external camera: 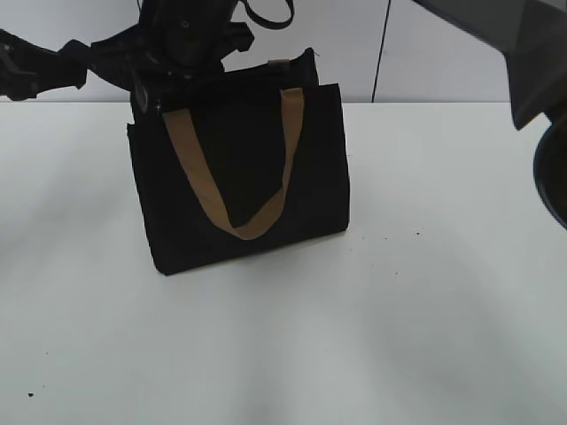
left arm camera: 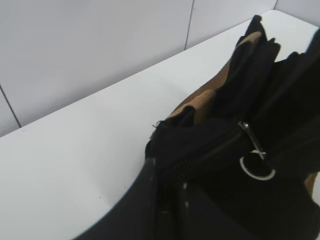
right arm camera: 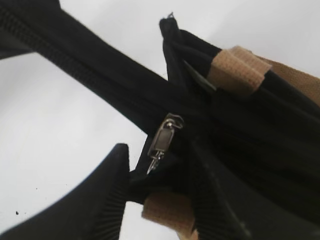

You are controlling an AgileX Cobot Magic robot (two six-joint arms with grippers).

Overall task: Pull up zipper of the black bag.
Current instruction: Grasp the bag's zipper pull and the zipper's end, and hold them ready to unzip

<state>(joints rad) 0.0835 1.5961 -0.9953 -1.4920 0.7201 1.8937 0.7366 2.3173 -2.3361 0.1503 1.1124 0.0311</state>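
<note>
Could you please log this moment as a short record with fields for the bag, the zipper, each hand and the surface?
bag: boxy black fabric tote, upright, tan webbing strap hanging down its front
zipper: small silver metal slider on the black track, pull tab dangling
left hand: dark fingers pressed against the bag's end by the track; grip unclear
right hand: ribbed black fingers close beside the slider; grip unclear
surface: white table

The left gripper (left arm camera: 167, 200) was closed on fabric; the right gripper (right arm camera: 160, 200) was spread apart around fabric.
</note>
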